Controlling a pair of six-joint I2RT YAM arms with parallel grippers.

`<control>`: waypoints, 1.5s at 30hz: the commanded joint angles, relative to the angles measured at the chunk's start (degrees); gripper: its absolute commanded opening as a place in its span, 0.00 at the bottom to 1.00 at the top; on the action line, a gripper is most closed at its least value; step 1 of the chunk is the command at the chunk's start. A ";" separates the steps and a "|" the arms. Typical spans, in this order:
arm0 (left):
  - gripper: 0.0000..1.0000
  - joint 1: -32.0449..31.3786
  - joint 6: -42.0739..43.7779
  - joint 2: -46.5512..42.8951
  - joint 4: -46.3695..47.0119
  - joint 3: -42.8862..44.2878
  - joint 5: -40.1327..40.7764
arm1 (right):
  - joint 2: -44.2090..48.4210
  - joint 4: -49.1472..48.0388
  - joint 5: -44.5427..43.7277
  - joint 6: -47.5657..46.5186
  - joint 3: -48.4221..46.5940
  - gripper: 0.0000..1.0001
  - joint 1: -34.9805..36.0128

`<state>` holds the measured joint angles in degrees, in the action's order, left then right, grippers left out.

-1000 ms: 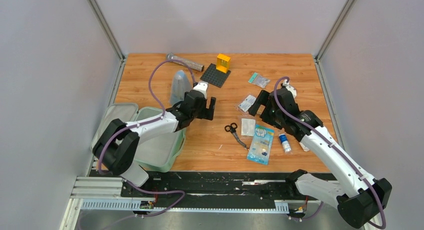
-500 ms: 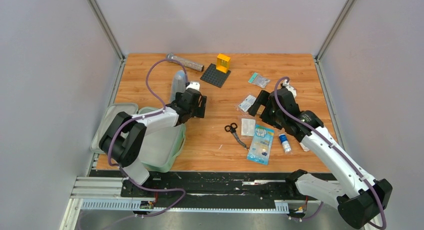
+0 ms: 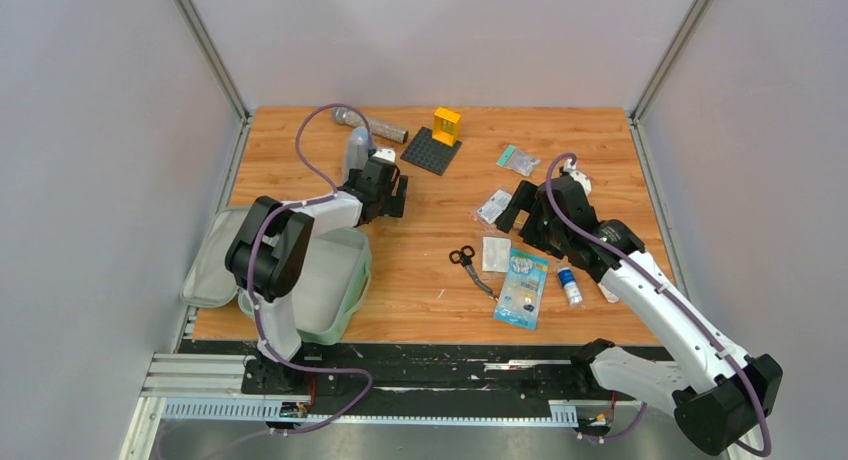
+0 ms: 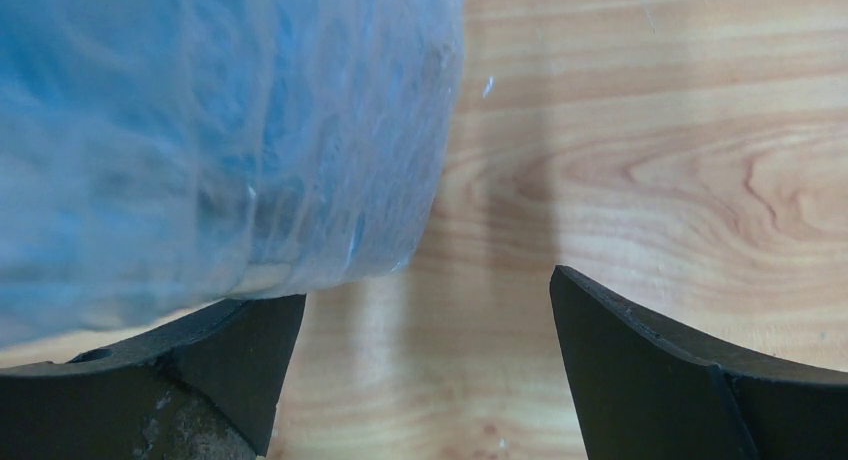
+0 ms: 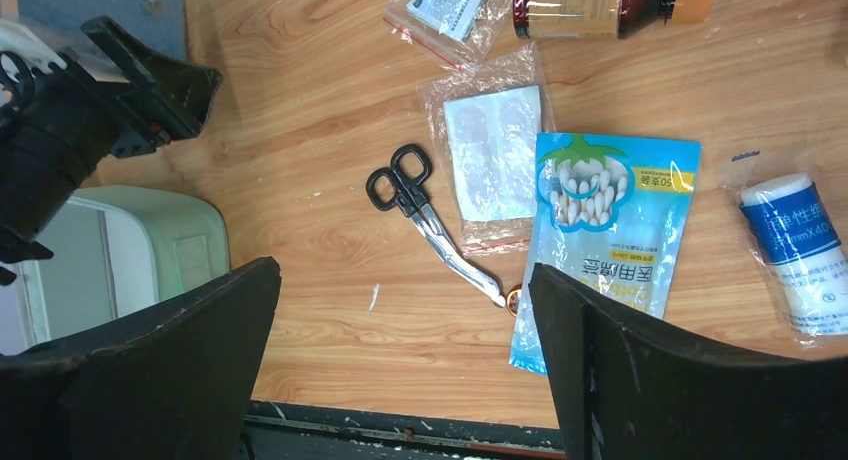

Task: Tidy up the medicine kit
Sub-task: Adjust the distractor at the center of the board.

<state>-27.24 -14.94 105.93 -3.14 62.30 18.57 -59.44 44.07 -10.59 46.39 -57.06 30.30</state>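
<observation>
The medicine kit is a pale mint-green tray [image 3: 322, 280] at the front left, with its lid [image 3: 208, 270] lying beside it to the left. A corner of the tray [image 5: 150, 250] also shows in the right wrist view. My left gripper [image 3: 393, 195] is open just behind the tray, beside a translucent bluish pouch [image 3: 355, 155]. In the left wrist view the pouch [image 4: 200, 130] overlaps the left finger, and the left gripper [image 4: 425, 370] has only bare wood in its gap. My right gripper [image 3: 515, 208] [image 5: 405, 360] hangs open and empty above the loose supplies.
Black scissors [image 3: 470, 265] [image 5: 425, 220], a blue cotton swab packet [image 3: 522, 285] [image 5: 600, 240], a clear bag of white pads [image 3: 496, 252], a gauze roll [image 3: 568, 283] and a brown bottle [image 5: 590, 5] lie at mid right. Farther back sit a dark baseplate [image 3: 431, 150] with a yellow block [image 3: 446, 125] and a silver tube [image 3: 370, 125].
My left arm has swung back and to the left, bringing its open gripper down beside the bluish pouch. The right arm has not moved.
</observation>
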 commanded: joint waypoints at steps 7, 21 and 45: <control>0.99 5.65 2.24 10.00 0.42 12.08 -8.52 | -1.45 -0.27 -1.46 -2.79 -2.10 1.00 -0.58; 1.00 7.83 4.14 17.25 -8.17 24.26 -16.07 | -2.25 -0.12 0.74 -3.64 -2.15 1.00 -1.12; 1.00 2.99 -3.71 -13.52 -9.01 0.21 -15.41 | 0.74 0.18 4.06 -1.64 -0.31 1.00 -1.24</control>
<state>-23.68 -13.78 103.09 -12.19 67.64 -1.26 -60.77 44.12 -7.62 43.59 -57.06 29.32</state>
